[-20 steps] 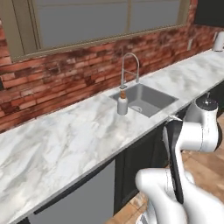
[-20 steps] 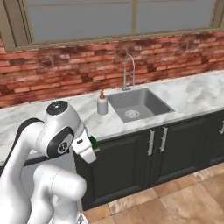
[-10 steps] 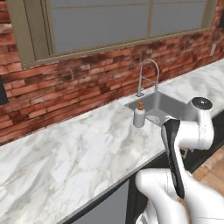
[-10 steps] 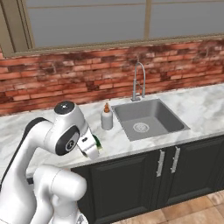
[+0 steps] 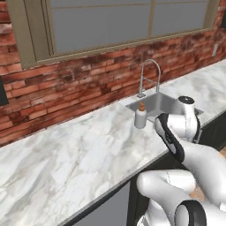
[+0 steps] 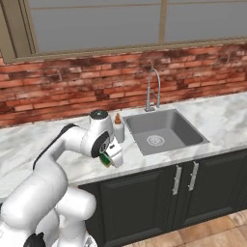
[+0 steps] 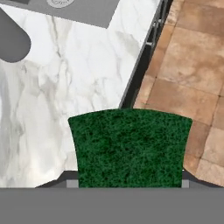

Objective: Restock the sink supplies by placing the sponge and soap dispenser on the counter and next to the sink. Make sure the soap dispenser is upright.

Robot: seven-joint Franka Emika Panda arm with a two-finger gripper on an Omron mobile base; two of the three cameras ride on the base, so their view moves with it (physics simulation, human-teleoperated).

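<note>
end effector (image 6: pixel 109 157) clamped on sponge (image 7: pixel 130 148)

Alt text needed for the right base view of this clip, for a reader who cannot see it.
A white robot arm holds a green sponge in its gripper over the front edge of a marble counter, left of a steel sink. A white soap dispenser stands upright by the sink's left rim, below a brick wall and window.

Bench (image 6: pixel 29 140): broad bare marble at 9 o'clock of the sink (image 6: pixel 164 132), open for passage. Soap dispenser (image 6: pixel 118 129) stands upright at the basin's 9 o'clock rim. Faucet (image 6: pixel 153 89) arches at 12 o'clock, against the brick wall (image 6: pixel 72 91).
</note>
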